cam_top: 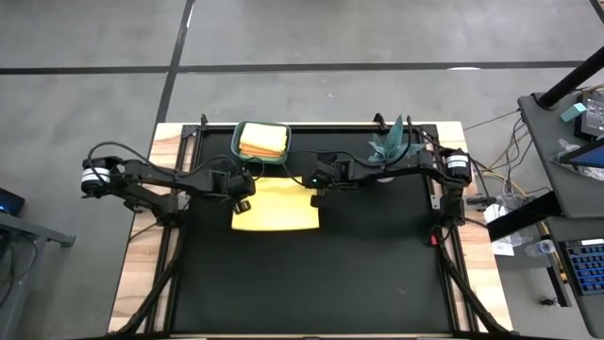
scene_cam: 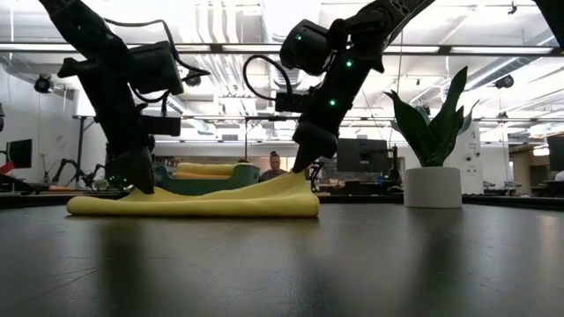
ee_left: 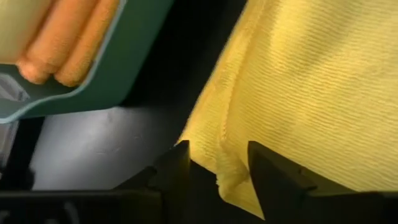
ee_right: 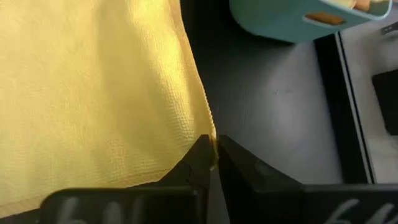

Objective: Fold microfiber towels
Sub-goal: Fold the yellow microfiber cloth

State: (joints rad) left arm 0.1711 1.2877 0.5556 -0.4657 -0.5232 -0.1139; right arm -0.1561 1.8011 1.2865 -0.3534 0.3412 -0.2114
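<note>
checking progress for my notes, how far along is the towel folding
Done: folded orange and yellow towels sit in the teal bin. In hand: a yellow towel lies folded over on the table; the right hand pinches its edge, the left hand stands open at its other corner. Left: finishing this fold.

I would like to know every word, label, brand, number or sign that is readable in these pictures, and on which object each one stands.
No text can be read in any view.
The yellow towel, the teal bin with its folded towels, and the white plant pot bear no visible print.
The screens in the room behind the table, in the low view: too small and blurred to read.
</note>
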